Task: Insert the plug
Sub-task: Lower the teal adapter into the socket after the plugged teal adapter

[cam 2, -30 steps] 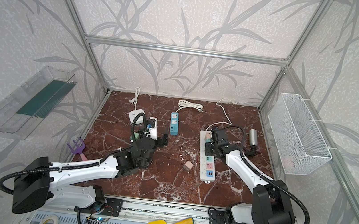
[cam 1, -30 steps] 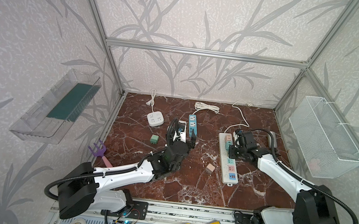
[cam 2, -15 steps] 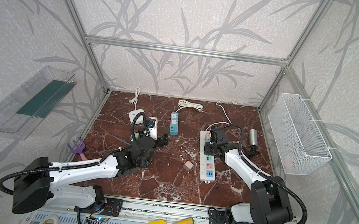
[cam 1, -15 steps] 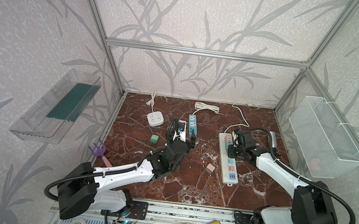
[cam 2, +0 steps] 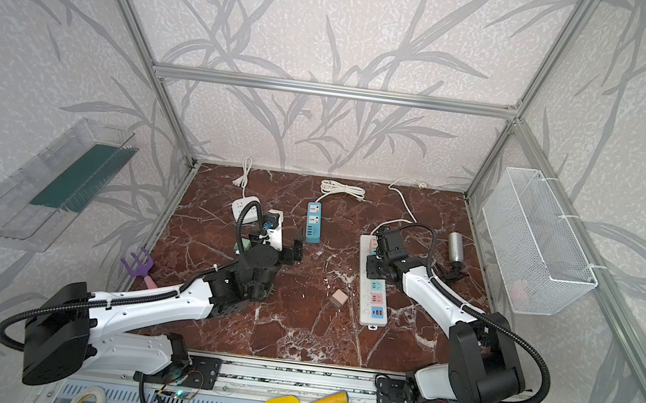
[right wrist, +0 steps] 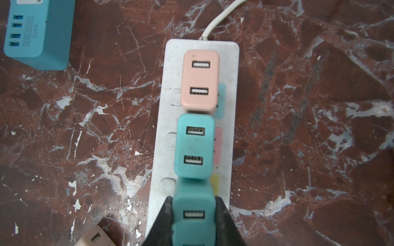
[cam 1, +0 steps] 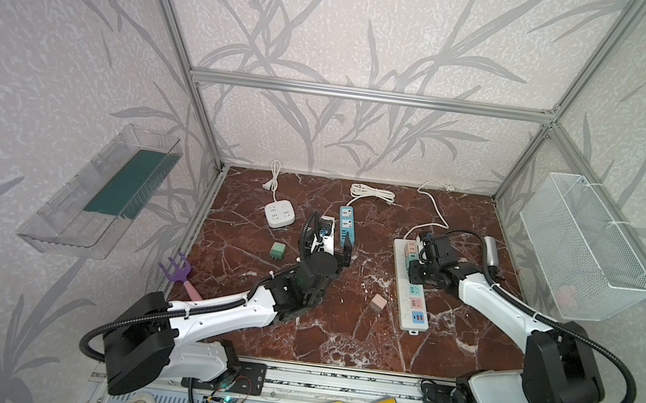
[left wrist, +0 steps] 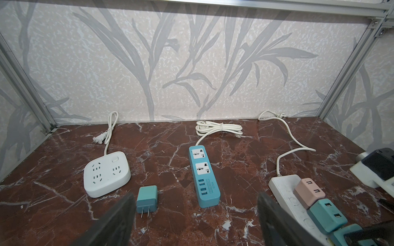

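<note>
R jaws grip teal plug, basket: pink obj

- Red-brown marble-patterned tabletop with white veins, set inside a metal frame.
- White rounded-square power strip, far left, its thin white cord running to the far edge.
- Small teal cube-shaped plug adapter, just nearer than that strip, lying on its side with its prongs pointing near.
- Blue rectangular power strip, far centre, its white cord bundled by the far wall.
- Long white power strip, right of centre, running near to far.
- Pale pink cube adapter, just left of the long strip, apart from it.
- Silver metal cylinder, far right, lying down.
</note>
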Robot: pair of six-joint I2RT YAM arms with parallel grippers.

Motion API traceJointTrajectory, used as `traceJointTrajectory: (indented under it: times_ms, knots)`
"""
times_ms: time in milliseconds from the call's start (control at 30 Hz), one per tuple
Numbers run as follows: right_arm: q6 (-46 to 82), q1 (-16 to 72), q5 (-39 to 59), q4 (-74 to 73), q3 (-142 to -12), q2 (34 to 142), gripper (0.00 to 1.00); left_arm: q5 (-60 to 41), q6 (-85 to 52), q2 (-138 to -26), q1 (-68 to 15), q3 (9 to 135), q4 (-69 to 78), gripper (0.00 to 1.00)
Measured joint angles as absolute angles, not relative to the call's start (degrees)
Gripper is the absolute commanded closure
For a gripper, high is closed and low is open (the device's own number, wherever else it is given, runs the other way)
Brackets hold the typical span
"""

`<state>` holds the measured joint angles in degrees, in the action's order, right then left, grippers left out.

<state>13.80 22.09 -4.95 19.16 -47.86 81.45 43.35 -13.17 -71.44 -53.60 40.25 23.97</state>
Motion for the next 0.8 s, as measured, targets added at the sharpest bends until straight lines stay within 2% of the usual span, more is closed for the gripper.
traceJointTrajectory:
  times_ms: [800]
  knots:
    - [18.7,25.1,-10.04,17.63,-48.05,84.84,1.0,42.13,-15.0,-71.44,-53.6,40.29,22.63,0.11]
